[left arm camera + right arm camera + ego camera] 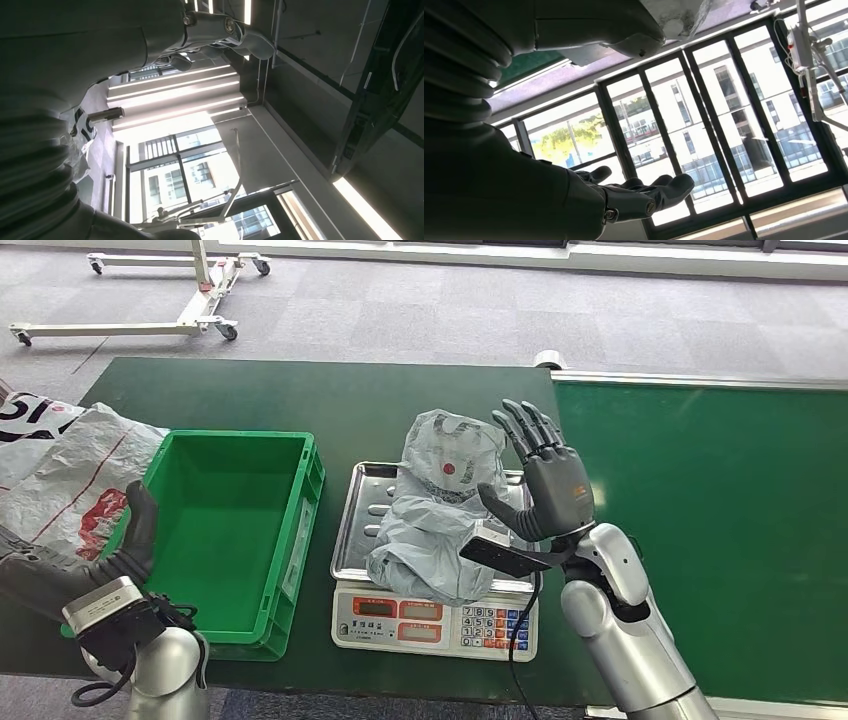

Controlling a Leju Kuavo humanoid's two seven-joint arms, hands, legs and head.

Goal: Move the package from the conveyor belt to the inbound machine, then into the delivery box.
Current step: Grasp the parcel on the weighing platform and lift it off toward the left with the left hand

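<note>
A crumpled grey plastic package (pixel 440 510) with a red dot lies on the steel tray (pixel 358 510) of the weighing scale (pixel 435 622). My right hand (pixel 545 480) stands upright just right of the package, fingers spread and pointing up, thumb reaching toward the bag and holding nothing. In the right wrist view its fingers (pixel 649 196) are stretched out flat. The green delivery box (pixel 235 520) sits left of the scale and holds nothing. My left hand (pixel 135 535) hovers at the box's left wall, fingers extended and holding nothing.
The green conveyor belt (pixel 720 500) runs along the right side, with a metal rail at its far edge. A white sack with red print (pixel 60 475) lies left of the box. A white wheeled frame (pixel 200 300) stands on the carpet beyond the table.
</note>
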